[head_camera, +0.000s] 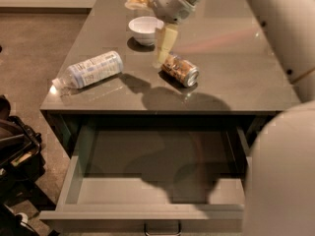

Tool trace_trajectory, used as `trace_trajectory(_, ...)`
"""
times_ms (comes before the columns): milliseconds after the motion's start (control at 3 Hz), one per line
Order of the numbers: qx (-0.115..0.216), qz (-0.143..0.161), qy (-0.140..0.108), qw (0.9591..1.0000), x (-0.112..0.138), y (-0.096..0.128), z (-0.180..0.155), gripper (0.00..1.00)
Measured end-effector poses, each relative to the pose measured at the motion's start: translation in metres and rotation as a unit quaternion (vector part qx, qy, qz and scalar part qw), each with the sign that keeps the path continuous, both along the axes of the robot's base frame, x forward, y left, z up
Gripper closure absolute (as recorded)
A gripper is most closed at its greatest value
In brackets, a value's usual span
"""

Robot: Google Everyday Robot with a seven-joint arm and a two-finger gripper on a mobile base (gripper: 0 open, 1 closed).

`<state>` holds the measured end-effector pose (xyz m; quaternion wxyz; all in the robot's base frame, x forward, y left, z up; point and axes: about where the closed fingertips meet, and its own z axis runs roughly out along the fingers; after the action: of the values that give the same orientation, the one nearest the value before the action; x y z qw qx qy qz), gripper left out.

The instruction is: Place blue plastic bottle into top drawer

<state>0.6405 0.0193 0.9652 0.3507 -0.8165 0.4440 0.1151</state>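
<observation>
The blue plastic bottle lies on its side on the left part of the grey table top, cap toward the left edge. The top drawer is pulled out below the table, with nothing in it and a small metal handle on its front. My gripper hangs over the back middle of the table, right of the bottle, open and holding nothing. One pale finger points down just left of the brown-gold can; the other finger sticks out toward the back.
A white bowl stands behind the can, under the gripper. My own pale arm and body fill the right side of the view. Dark gear sits on the floor to the left of the drawer.
</observation>
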Motion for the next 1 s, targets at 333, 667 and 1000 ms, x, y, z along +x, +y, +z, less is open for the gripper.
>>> trace_trajectory(333,0.016,0.037,0.013,0.9991,0.014,0.037,-0.007,0.00)
trace_trajectory(667,0.019,0.038,0.010,0.9990,0.017,0.040,-0.004,0.00)
trace_trajectory(1000,0.023,0.038,0.030,0.9985,0.020,0.055,-0.009,0.00)
